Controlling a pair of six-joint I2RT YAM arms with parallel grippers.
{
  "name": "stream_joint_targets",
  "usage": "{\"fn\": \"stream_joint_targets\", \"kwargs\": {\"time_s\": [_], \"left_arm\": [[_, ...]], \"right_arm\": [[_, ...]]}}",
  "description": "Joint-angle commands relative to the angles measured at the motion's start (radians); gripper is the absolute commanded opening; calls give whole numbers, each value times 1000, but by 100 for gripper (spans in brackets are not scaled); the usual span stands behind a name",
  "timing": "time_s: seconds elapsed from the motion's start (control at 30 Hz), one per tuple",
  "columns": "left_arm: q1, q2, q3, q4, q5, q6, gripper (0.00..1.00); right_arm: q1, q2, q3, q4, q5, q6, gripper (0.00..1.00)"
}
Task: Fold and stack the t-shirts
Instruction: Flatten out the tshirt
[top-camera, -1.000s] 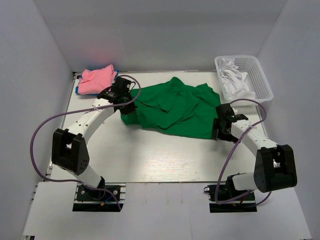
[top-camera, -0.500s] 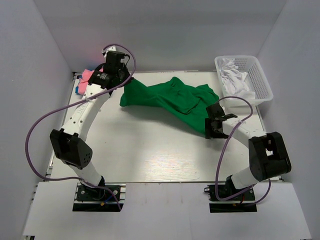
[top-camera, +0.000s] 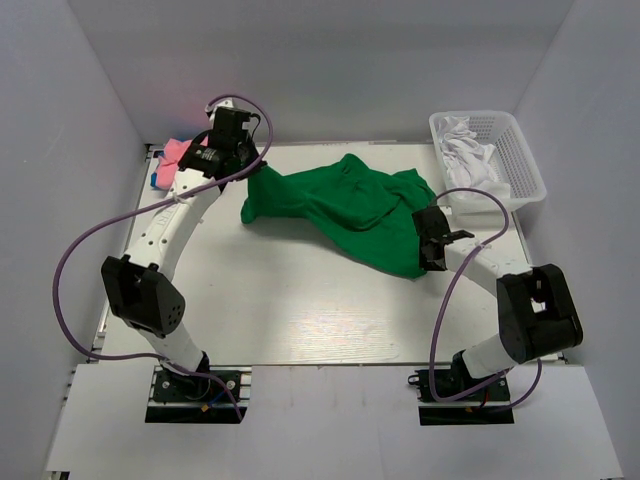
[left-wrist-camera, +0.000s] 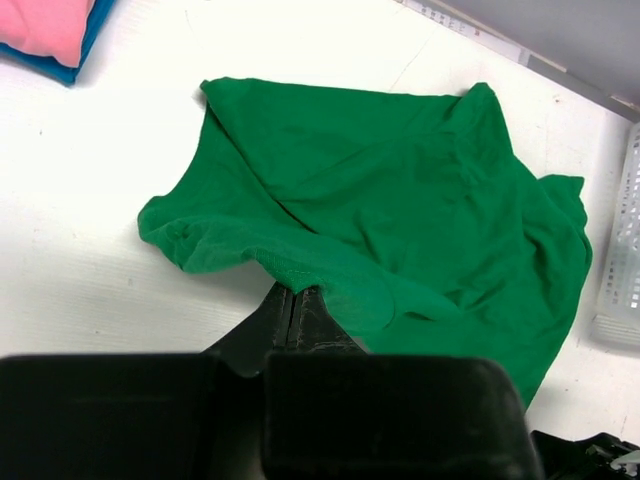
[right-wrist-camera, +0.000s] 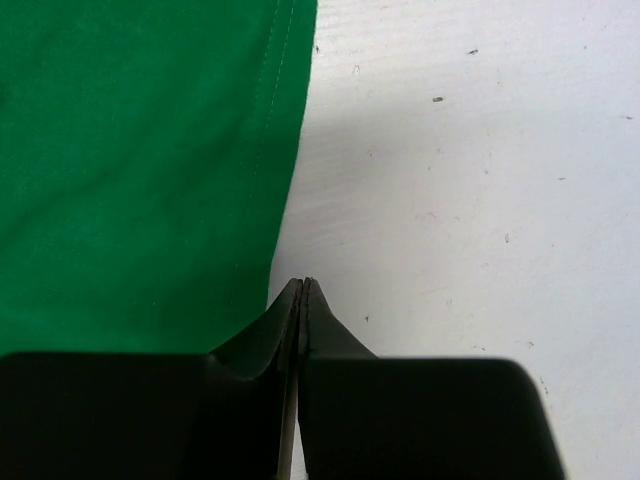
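**Two tools clenched, one on a green shirt**

Both arms reach out from their bases at the near edge of the white desk (top-camera: 300, 310). The left arm stretches long toward the far left corner, elbow near the desk's left edge and wrist at the far end. The left tool (left-wrist-camera: 298, 298) has its fingers pressed shut on a fold of the bright green short-sleeved cloth t-shirt (top-camera: 350, 205). In the left wrist view the fold's edge drapes over the fingertips.

The right arm is bent sharply at the elbow, and its forearm angles in from the desk's right side toward the middle, wrist low. The right tool (right-wrist-camera: 302, 290) is clenched too, its fingers closed to a thin seam. The shirt's stitched hem runs down under the tool's left finger, and the closed tips are beside the shirt's edge, near its near right corner.

The green shirt lies rumpled across the far middle of the desk, spread between the two tools, with its left end bunched at the left tool.

Beyond the left wrist, a pink folded cloth shirt (top-camera: 182, 152) rests on a blue cloth shirt (top-camera: 157, 181) in the far left corner, apart from the green one. A white plastic mesh basket (top-camera: 525, 170) stands at the far right corner with crumpled white cloth (top-camera: 468, 160) inside. The green shirt's right side lies near it. A purple cable (top-camera: 95, 250) loops beside the left arm.
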Motion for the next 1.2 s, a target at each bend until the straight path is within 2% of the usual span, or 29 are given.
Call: {"fn": "stream_joint_targets", "kwargs": {"time_s": [0.0,0.13,0.2,0.27,0.3,0.43,0.6,0.67,0.7,0.8,1.0,1.07,1.1,1.17], "left_arm": [[6,-57,-8,24,-14,10,0],[6,-80,-29,14,-23,10,0],[6,-94,-67,14,-23,10,0],[6,-117,-98,14,-23,0,0],[6,-117,-136,27,-23,0,0],[6,-152,-212,50,1,-9,0],[6,-162,-235,39,1,-9,0],[6,-162,-235,39,1,-9,0],[6,-162,-235,39,1,-9,0],[6,-162,-244,30,1,-9,0],[6,-162,-244,30,1,-9,0],[6,-162,-244,30,1,-9,0],[6,-162,-244,30,1,-9,0],[6,-171,-244,30,1,-9,0]], "right_arm": [[5,-36,-9,39,22,-5,0],[1,-46,-4,20,25,18,0],[-4,-65,5,0,-31,60,1],[-4,-83,2,-7,-118,116,15],[-5,-89,1,-5,-139,124,18],[-2,-82,-15,16,-209,173,26],[-4,-33,-25,6,-203,188,35],[-8,-31,-47,13,-214,198,42],[-7,-31,-53,18,-212,202,49],[-8,-16,-67,35,-209,219,54],[-11,13,-79,85,-214,228,52],[-13,24,-73,105,-203,231,40],[-13,29,-52,113,-199,231,24],[-16,20,-42,124,-157,234,6]]}}
